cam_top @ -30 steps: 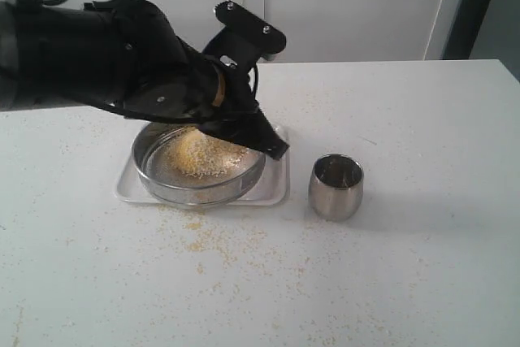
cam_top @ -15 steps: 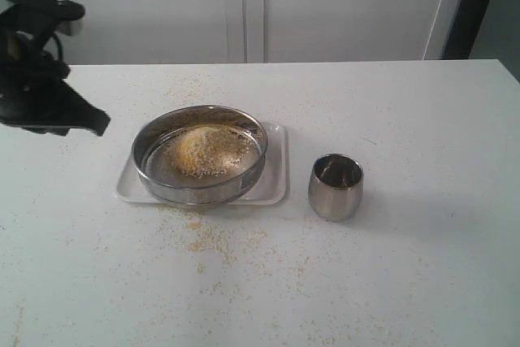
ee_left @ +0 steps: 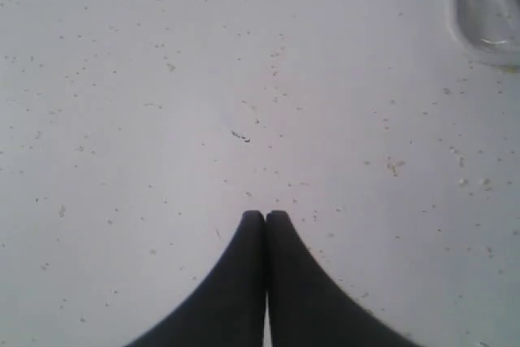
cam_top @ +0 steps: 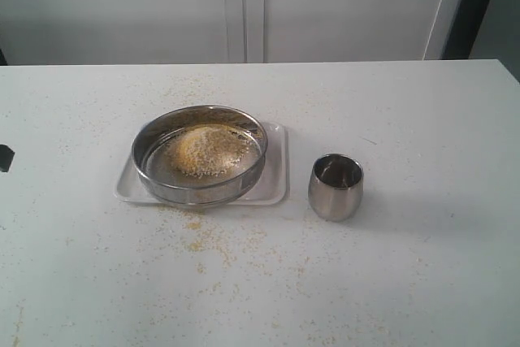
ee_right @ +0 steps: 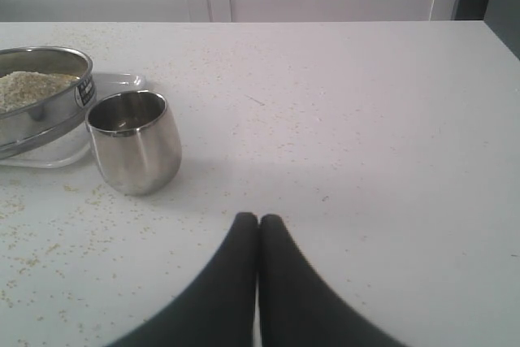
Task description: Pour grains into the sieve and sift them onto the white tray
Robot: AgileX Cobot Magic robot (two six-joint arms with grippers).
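Note:
The sieve (cam_top: 199, 154) rests on the white tray (cam_top: 275, 186) left of the table's middle, and a mixed heap of yellow and whitish grains (cam_top: 205, 150) lies on its mesh. The right wrist view catches the sieve (ee_right: 41, 95) side-on with grains (ee_right: 28, 85) inside. A corner of the tray (ee_left: 487, 14) shows in the left wrist view. My left gripper (ee_left: 265, 215) is shut and empty over bare tabletop; only a dark tip of it (cam_top: 5, 158) shows at the exterior view's left edge. My right gripper (ee_right: 258, 219) is shut and empty, away from the cup.
A small steel cup (cam_top: 335, 186) stands upright right of the tray, also in the right wrist view as the cup (ee_right: 134, 140). Spilled grains (cam_top: 207, 237) are scattered on the white table in front of the tray and thinly elsewhere.
The left arm swung away from over the sieve to the left and almost out of the exterior view. Sieve, grains, tray and cup have not moved.

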